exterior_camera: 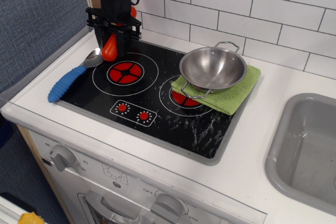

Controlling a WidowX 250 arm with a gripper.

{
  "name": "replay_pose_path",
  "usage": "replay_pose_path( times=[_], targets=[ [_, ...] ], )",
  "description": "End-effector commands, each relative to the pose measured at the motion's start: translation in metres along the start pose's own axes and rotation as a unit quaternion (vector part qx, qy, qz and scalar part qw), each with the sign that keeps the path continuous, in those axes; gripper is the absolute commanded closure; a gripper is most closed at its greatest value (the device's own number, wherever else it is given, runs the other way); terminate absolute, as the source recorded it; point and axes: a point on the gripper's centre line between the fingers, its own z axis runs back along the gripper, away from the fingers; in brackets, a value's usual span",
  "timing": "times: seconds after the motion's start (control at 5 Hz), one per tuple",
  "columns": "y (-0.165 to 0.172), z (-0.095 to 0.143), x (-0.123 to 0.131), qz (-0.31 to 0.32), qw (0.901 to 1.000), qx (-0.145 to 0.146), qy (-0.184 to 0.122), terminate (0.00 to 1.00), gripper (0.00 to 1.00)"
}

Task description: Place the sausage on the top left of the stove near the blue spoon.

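Oven front (121, 182), nearest: white panel, grey dials, clear of the work.

Stove (152, 95): flat black cooktop, grey rim, two ringed burners, two small red knobs at the front edge. Left rear corner bare, judged to be the target spot.

Blue spoon (71, 77): lying along the stove's left edge, ribbed handle toward the front, silver bowl toward the rear, just beside the hanging sausage tip.

Green cloth (239, 95) over the right burner, steel bowl (212, 68) resting on it; well apart from the target, no obstacle.

Sausage (109, 49): red-orange, held at a slant, lower rounded end hanging just above the stove's left rear area, not yet resting on the glass as far as can be told.

Gripper (112, 24): black, pointing straight down from above, clamped on the sausage's middle, jaws closed against both sides.

Arm: vertical column against the wooden post and tiled wall (252, 9), directly over the rear left corner.

Step in hand, judged: final lowering and release. To be done well: descend slowly until the tip touches; keep clear of the spoon bowl; expect the rounded, glossy toy to topple or roll on opening, so release low; lift straight up afterwards.
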Motion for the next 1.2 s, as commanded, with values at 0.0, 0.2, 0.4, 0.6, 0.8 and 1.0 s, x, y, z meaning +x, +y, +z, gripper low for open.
replay_pose_path(
  times=[0.0,0.2,0.4,0.6,0.8,1.0],
  targets=[
    [0.004,0.018,0.000,0.000,0.9998,0.002,-0.021,0.00,0.00],
    [0.000,0.034,-0.002,-0.026,0.9984,0.011,-0.049,0.00,0.00],
    [-0.004,0.058,-0.007,-0.051,0.9930,0.015,-0.106,0.00,0.00],
    [-0.006,0.074,-0.014,-0.054,0.9892,0.009,-0.136,0.00,0.00],
    [-0.010,0.079,-0.016,-0.059,0.9879,0.006,-0.143,0.00,0.00],
    [-0.010,0.079,-0.016,-0.059,0.9879,0.006,-0.143,0.00,0.00]
  ],
)
